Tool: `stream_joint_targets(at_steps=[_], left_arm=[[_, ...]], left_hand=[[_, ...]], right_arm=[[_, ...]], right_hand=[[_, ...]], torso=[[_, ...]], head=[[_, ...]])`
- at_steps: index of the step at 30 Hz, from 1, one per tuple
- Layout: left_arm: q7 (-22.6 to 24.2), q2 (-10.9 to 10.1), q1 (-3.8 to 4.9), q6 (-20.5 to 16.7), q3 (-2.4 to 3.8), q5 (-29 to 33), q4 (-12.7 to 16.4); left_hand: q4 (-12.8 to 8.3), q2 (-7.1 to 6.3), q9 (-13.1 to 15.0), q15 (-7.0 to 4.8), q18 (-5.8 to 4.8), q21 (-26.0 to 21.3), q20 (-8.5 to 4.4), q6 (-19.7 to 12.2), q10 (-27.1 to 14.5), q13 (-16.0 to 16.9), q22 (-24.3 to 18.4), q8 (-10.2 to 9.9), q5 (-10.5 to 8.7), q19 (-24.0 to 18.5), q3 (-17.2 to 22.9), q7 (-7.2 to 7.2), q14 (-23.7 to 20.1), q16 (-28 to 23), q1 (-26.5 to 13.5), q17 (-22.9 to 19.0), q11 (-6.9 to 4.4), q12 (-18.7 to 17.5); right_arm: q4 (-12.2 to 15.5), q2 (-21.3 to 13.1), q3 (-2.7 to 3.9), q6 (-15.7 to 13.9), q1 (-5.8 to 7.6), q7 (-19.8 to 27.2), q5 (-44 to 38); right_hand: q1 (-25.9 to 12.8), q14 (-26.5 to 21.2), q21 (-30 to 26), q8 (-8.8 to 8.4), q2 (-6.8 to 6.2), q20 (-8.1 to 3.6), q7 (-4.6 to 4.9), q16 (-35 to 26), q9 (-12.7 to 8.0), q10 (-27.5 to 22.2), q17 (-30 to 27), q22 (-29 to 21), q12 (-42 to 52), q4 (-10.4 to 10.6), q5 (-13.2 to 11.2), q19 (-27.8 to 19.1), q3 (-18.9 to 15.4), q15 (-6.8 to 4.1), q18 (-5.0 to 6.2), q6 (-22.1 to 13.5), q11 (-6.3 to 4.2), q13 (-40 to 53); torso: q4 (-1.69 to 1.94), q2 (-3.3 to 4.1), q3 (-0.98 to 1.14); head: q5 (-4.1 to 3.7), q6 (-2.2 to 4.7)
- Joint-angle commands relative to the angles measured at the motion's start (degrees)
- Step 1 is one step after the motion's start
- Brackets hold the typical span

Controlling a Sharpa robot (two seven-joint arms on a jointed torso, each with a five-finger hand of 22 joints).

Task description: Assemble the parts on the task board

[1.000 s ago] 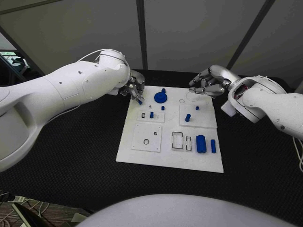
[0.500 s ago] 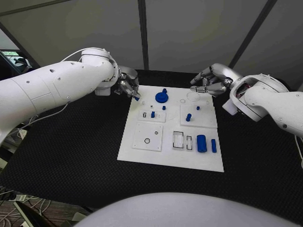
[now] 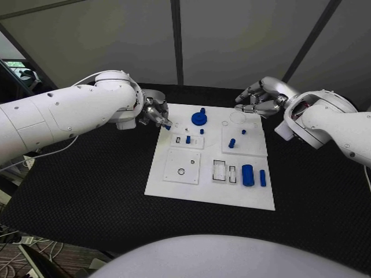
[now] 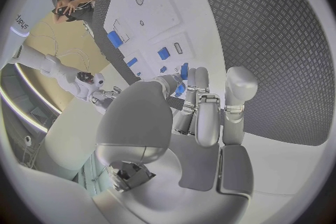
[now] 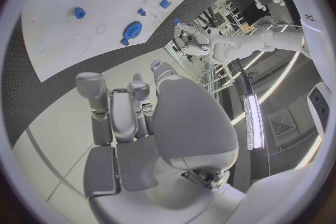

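Blue part (image 3: 167, 125) is pinched in the left hand (image 3: 156, 111), beside the task board's (image 3: 185, 188) far-left corner. Right hand (image 3: 259, 99) hovers curled, holding nothing.

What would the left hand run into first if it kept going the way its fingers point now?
Probably the blue gear at the far end of the task board. The left hand, pinching a small blue part, points across that corner; its height over the board is unclear.

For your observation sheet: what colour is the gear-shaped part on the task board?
Blue gear-shaped part, clearest in the head view.
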Motion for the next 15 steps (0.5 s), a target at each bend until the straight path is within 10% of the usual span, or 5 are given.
stream_joint_targets(at_steps=[1,15], left_arm=[[-6.57,-0.11,-0.01,-6.07,-0.30,3.75,1.35],[-10.96,1.34,-0.84,-11.44,-1.47,3.82,3.34]], left_hand=[[-7.56,-0.41,0.28,-0.29,-1.26,0.93,-0.16,0.18,4.07,-0.02,6.98,0.50,0.31,0.64,8.32,-0.29,0.78,0.27,-0.77,2.48,-3.61,-0.14],[-9.30,-2.20,1.29,-0.81,-1.84,5.12,-0.67,1.04,5.50,-0.01,7.74,1.30,2.25,2.08,12.14,-0.76,2.04,0.92,-3.71,4.53,-4.13,0.11]], right_arm=[[0.29,-0.10,0.04,-0.58,0.09,0.17,0.09],[0.75,-0.33,0.04,-0.74,0.09,0.15,0.09]], right_hand=[[0.05,1.83,-0.26,0.32,0.18,-0.15,-0.17,-0.17,-0.06,-0.45,0.06,-0.05,-0.04,0.08,0.24,-0.28,0.37,-0.39,0.71,-0.22,-0.05,0.10],[0.05,1.83,-0.26,0.32,0.18,-0.15,-0.17,-0.17,-0.06,-0.45,0.06,-0.05,-0.04,0.08,0.24,-0.28,0.37,-0.39,0.71,-0.22,-0.05,0.10]], torso=[[-0.09,0.05,0.05],[-0.15,0.14,0.00]], head=[[0.06,-0.21],[-0.39,-0.65]])
